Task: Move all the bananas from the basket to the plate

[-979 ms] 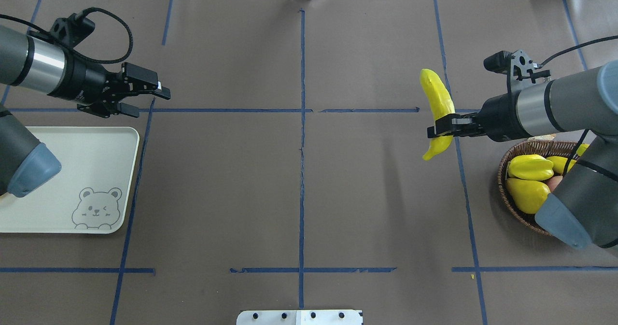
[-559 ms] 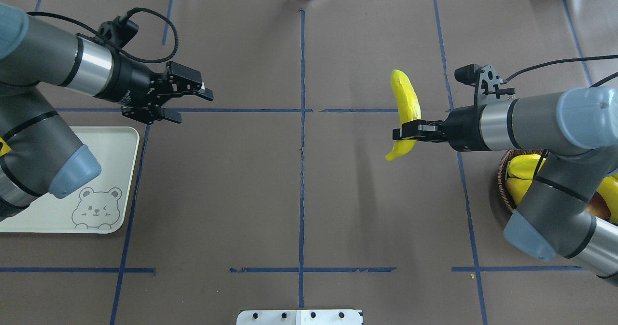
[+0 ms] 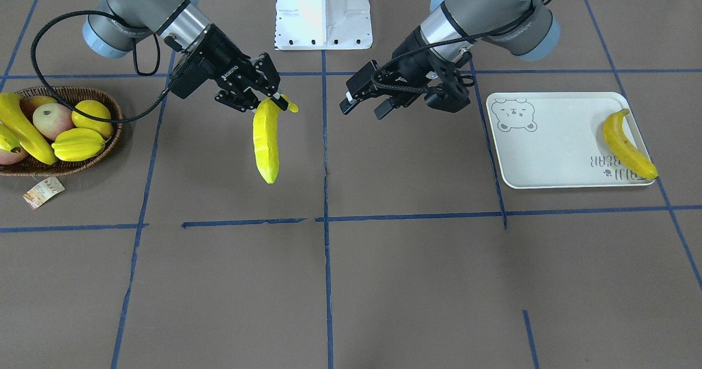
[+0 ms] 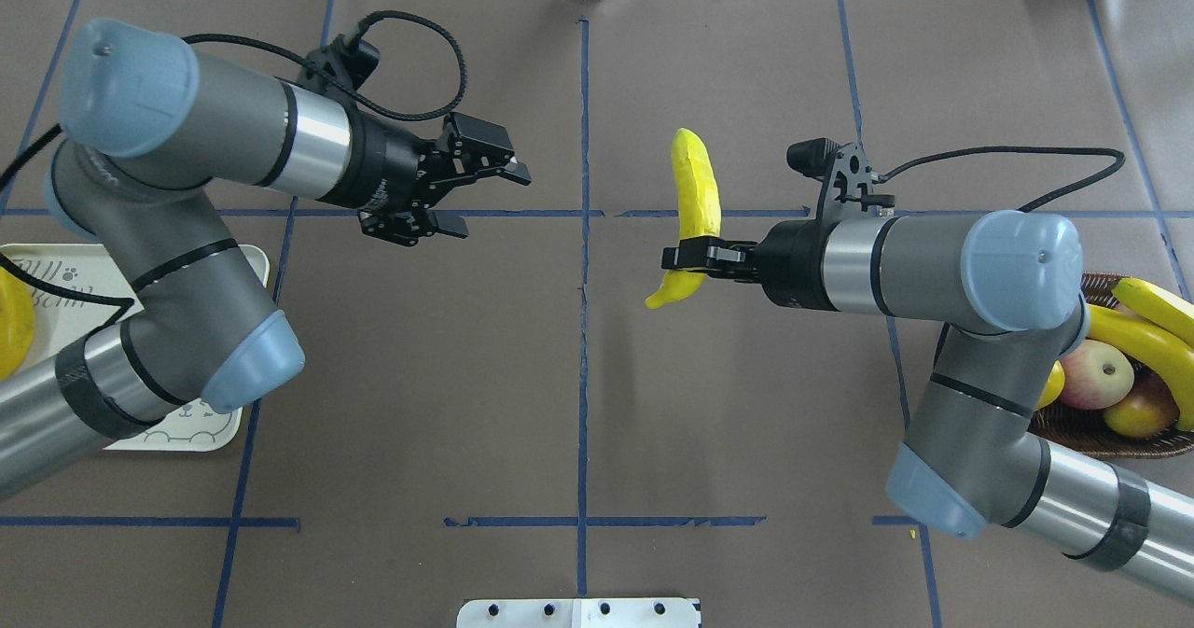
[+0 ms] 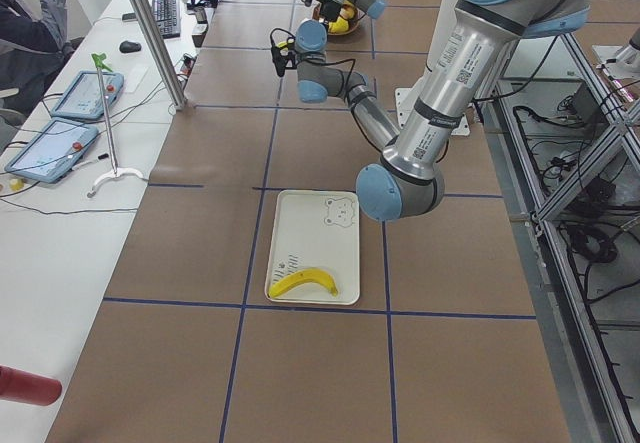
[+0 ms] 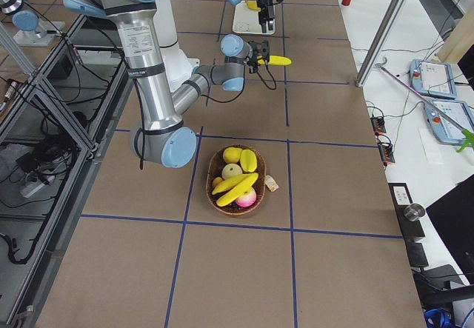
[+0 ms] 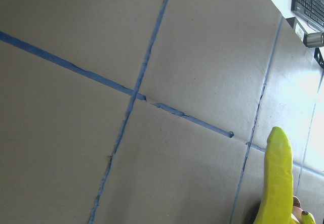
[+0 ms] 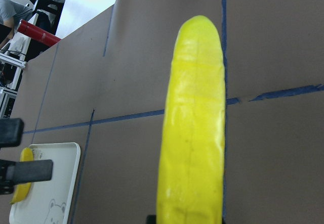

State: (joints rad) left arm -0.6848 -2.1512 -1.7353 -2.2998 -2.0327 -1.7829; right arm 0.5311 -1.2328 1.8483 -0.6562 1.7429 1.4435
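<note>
Closer to the middle of the desk (image 4: 466, 376) now, right fingers (image 4: 683, 257) clamp one banana (image 4: 696, 185) near its stem; left fingers (image 4: 509, 174) gape wide at its 9 o'clock; apparently two bananas (image 4: 1133, 341) remain in the basket (image 4: 1101, 443).

1 banana (image 4: 697, 201) aloft, 1 on plate (image 3: 548, 155)

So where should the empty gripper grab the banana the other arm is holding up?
Probably the long free middle of the banana. The right gripper pinches it near the stem end, so that part is taken. The rest sticks out forward, side-on to the open left gripper, so it should come from the robot's left and close across the narrow width.
</note>
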